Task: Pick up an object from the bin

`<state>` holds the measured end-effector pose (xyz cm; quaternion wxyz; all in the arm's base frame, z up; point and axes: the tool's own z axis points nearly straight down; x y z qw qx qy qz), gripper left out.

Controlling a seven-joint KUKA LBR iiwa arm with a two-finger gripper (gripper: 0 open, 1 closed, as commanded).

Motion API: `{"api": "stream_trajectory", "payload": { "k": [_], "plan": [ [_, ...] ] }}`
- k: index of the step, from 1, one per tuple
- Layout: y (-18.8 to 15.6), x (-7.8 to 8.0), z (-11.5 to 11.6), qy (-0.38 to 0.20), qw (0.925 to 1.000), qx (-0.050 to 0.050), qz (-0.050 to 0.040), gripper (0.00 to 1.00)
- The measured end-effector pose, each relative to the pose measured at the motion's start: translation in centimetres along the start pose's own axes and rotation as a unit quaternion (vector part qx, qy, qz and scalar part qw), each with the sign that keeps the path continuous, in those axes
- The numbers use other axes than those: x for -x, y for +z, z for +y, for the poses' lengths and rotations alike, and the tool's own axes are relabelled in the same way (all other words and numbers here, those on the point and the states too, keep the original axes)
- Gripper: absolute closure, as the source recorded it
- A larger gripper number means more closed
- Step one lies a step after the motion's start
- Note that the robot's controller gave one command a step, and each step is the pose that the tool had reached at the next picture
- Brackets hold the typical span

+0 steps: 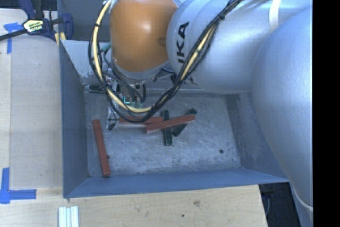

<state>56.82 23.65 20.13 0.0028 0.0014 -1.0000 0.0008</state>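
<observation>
Three reddish-brown sticks are seen on the floor of the grey bin (159,184). Nearest the front wall, the lone stick (101,149) is laid lengthwise just beside the left wall, apart from everything else. So close to that wall, it is judged awkward to grasp, since little room is left on its outer side.

Farther in, toward the middle of the floor, the crosswise stick (171,123) is laid across two dark sticks (167,135), and with another reddish-brown stick beside it they form a small crossed heap. As the upper piece, the crosswise stick is judged the easier one to lift without the rest being disturbed.

Beyond the heap's left end, the gripper (130,97) is held low over the floor, near the back of the bin. It is screened from above by the orange cover (141,29) and by the looped cables (127,107). Whether the gripper is open or closed cannot be told, and nothing can be made out in it. The thing to be picked is therefore taken to be still on the floor, most likely in the heap close beside the gripper.

Farthest back, the silver arm (239,45) is reached in from the right over the bin's rear wall.
</observation>
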Motion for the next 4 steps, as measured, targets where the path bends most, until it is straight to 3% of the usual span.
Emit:
{"api": "stream_trajectory", "payload": {
  "k": [1, 2, 3, 4],
  "plan": [
    [13.0, -1.9, -6.4, -0.068, 0.9977, -0.001, 0.0003, 0.00],
    [12.5, -1.6, -6.1, -0.068, 0.9977, 0.001, -0.0039, 1.00],
    [2.5, -3.6, -5.2, -0.079, 0.9968, 0.002, -0.0079, 1.00],
    [-5.9, -2.4, -6.6, -0.082, 0.9966, 0.001, -0.0088, 1.00]
  ]
}}
